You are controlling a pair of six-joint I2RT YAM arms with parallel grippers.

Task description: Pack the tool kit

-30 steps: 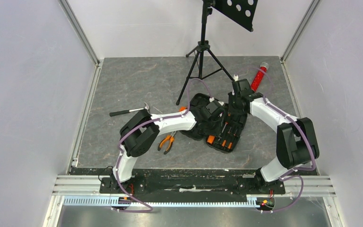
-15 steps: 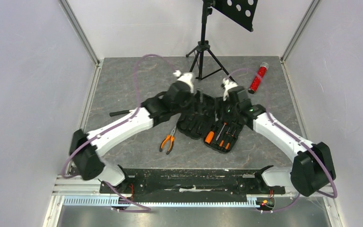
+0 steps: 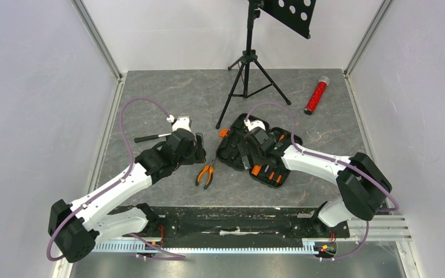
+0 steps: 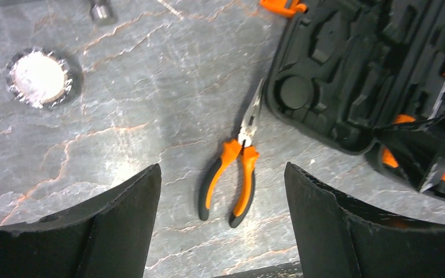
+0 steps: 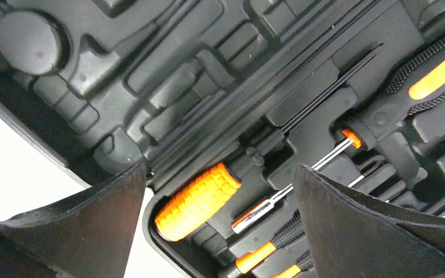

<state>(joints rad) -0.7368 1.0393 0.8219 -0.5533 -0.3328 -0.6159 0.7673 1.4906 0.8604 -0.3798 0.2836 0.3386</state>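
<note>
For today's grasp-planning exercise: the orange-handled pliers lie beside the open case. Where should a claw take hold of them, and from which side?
Probably best: take the pliers from straight above, across both orange handles just below the pivot. They lie flat with the handles close together there, so a pinch on their outer edges should seat; the thin nose offers little.

Tool kit case [image 4: 347,63], right of left end effector [image 4: 222,179]: matt black moulded plastic. Pliers [image 4: 236,174] beneath it: smooth orange grips, black trim, bare metal nose. Bench [image 4: 121,116]: grey, veined, stone-look, faint sheen. Screwdriver [image 5: 197,200] under right end effector [image 5: 220,169]: knurled orange handle, shiny metal shaft.
</note>
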